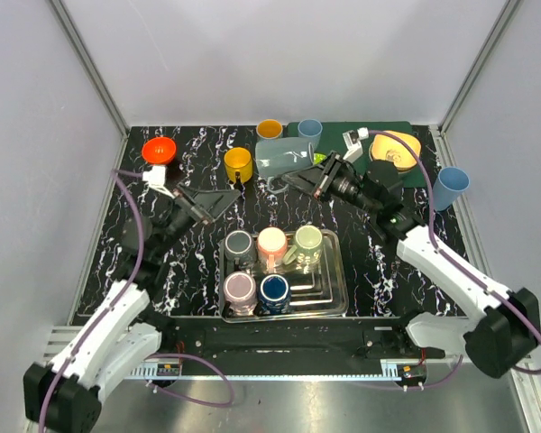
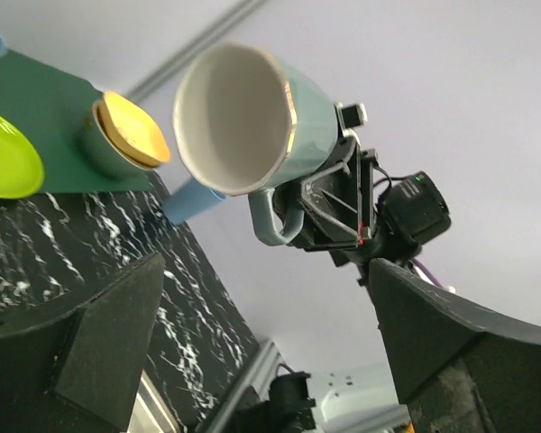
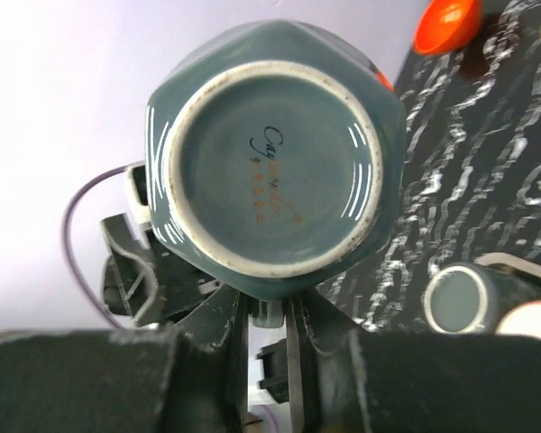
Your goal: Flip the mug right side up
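Presently, the mug (image 1: 282,159) is held off the tabletop (image 1: 379,262) by the right gripper (image 1: 317,180), whose fingers are clamped on it. The mug is carried on its side over the far half of the tabletop, between the yellow mug (image 1: 238,163) and the green mat (image 1: 343,131). In the right wrist view its round base is turned squarely toward the camera. In the left wrist view the pale interior and the open mouth are presented, with the handle (image 2: 275,221) hanging below the body.

The left gripper (image 1: 218,200) is spread wide with nothing between its fingers. It is held high above the tabletop and pointed toward the mouth of the held mug, apart from it.

A metal tray (image 1: 335,305) is set at the near centre of the tabletop, and five inverted cups (image 1: 274,290) are stood in it.
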`<control>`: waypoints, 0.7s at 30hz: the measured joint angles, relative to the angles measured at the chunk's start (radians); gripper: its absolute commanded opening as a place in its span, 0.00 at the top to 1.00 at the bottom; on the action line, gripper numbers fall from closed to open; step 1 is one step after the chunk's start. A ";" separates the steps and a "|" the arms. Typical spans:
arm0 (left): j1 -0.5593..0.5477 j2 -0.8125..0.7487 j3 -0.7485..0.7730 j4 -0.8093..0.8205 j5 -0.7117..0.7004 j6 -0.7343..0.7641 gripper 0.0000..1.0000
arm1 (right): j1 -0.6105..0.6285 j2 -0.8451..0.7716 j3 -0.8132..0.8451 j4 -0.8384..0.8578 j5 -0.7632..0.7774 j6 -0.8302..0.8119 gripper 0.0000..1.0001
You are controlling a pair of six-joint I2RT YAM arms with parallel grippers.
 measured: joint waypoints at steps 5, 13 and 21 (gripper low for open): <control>-0.037 0.135 0.007 0.137 0.082 -0.071 0.01 | 0.000 0.068 -0.002 0.157 -0.106 0.092 1.00; -0.121 0.299 0.100 0.238 0.121 -0.090 0.20 | 0.000 0.084 -0.002 0.277 -0.185 0.121 1.00; -0.137 0.426 0.166 0.352 0.128 -0.146 0.56 | -0.005 0.096 -0.007 0.291 -0.207 0.115 1.00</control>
